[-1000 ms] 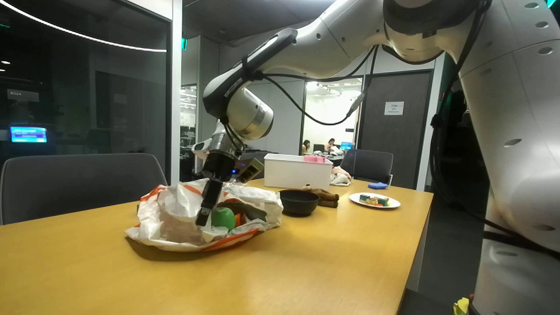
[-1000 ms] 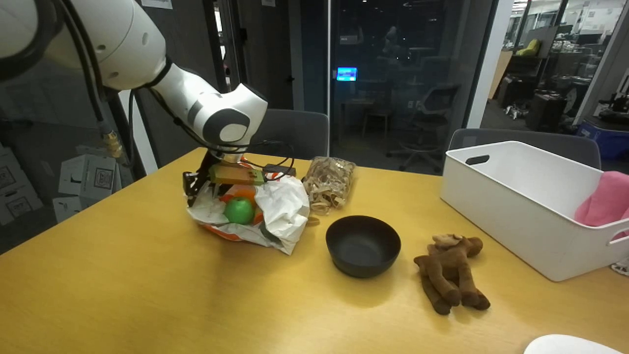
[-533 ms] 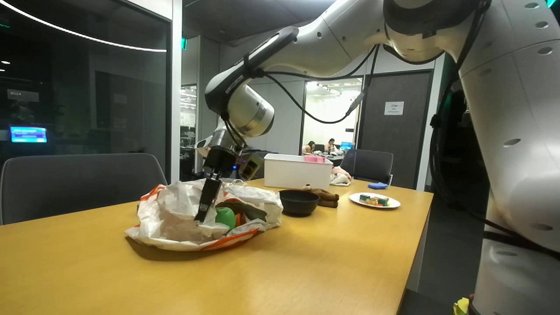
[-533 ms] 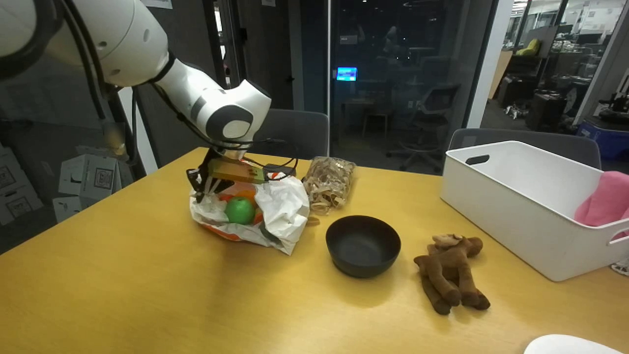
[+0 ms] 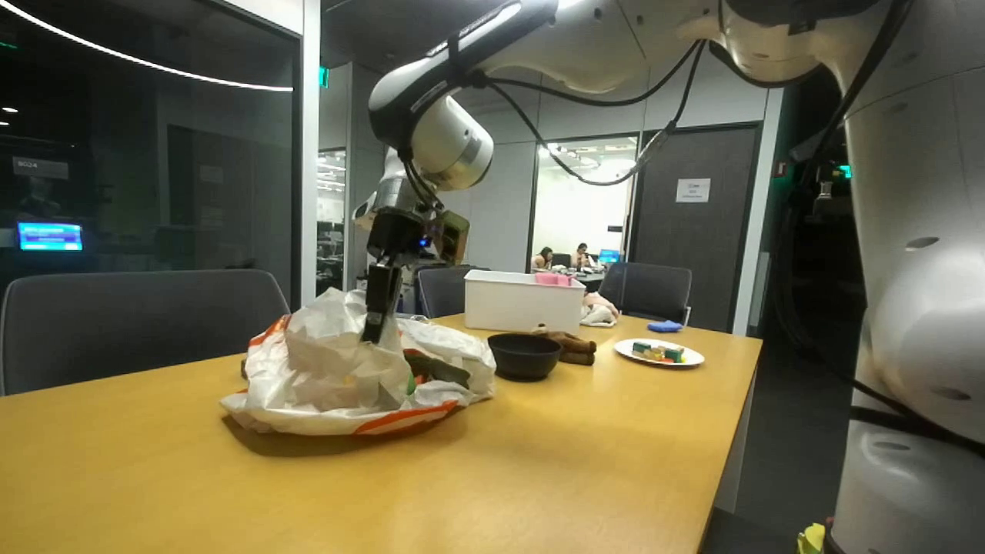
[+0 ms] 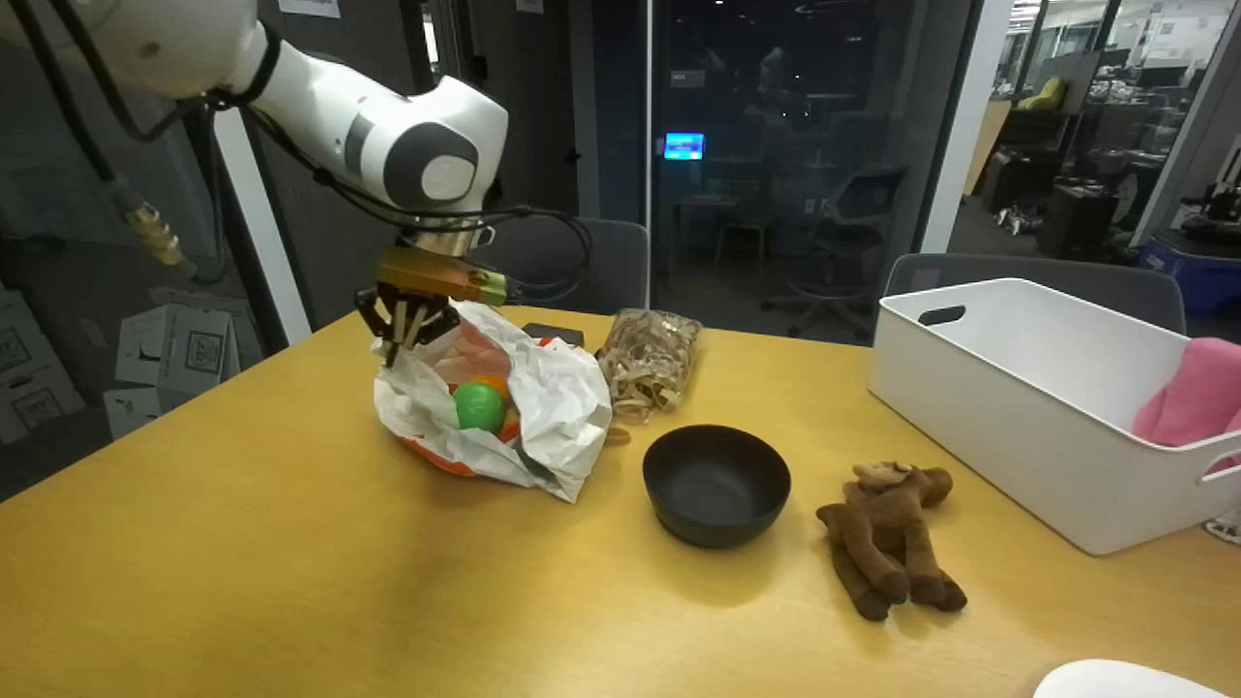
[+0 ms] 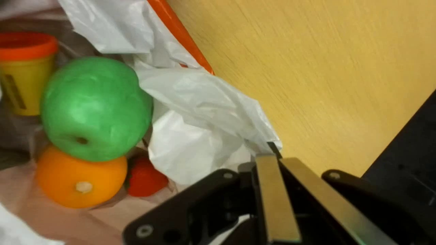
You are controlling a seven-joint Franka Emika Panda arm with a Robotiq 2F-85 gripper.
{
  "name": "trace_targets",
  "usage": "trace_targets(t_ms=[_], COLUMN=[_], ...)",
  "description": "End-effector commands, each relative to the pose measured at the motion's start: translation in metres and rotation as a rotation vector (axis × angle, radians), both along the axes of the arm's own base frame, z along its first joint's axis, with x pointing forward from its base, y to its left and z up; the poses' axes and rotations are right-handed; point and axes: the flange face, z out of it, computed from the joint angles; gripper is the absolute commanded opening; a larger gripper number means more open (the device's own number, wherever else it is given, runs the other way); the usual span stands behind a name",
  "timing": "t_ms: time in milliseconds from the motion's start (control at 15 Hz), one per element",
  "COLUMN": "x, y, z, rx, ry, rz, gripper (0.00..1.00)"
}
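Note:
A crumpled white plastic bag with orange trim (image 5: 331, 377) lies open on the table; it shows in both exterior views (image 6: 572, 388) and in the wrist view (image 7: 204, 98). My gripper (image 7: 276, 154) points down and is shut on the bag's rim, with that side pulled up. It also shows in both exterior views (image 5: 372, 337) (image 6: 391, 357). Inside the bag lie a green apple (image 7: 97, 109), an orange fruit (image 7: 81, 180), a red strawberry-like piece (image 7: 146, 178) and a yellow tub with an orange lid (image 7: 25, 78). The raised side hides most of the apple in an exterior view.
A black bowl (image 6: 715, 485) stands beside the bag, with a clear pack of wooden strips (image 6: 648, 364) behind. A brown plush animal (image 6: 887, 538) and a white bin with pink cloth (image 6: 999, 407) are farther along. A plate with small blocks (image 5: 658, 354) is near the table edge.
The gripper closed on the bag's rim and rose. That side of the bag came up with it, and the apple shifted slightly inside the bag.

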Motion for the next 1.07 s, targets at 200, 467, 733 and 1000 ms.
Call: trace_targets(t_ms=[200,467,733,1000], x=[-0.029,-0.048,-0.053,-0.037], y=[0.015,0.033,0.038,0.022], z=[0.105,0.161,0.175,0.129], rx=[-0.281,-0.379,-0.396,-0.346], ry=[-0.185,-0.335,-0.362,-0.247], rz=[-0.006,0.015,0.019,0.018], gripper=[0.04,0.03,0.04,0.03])
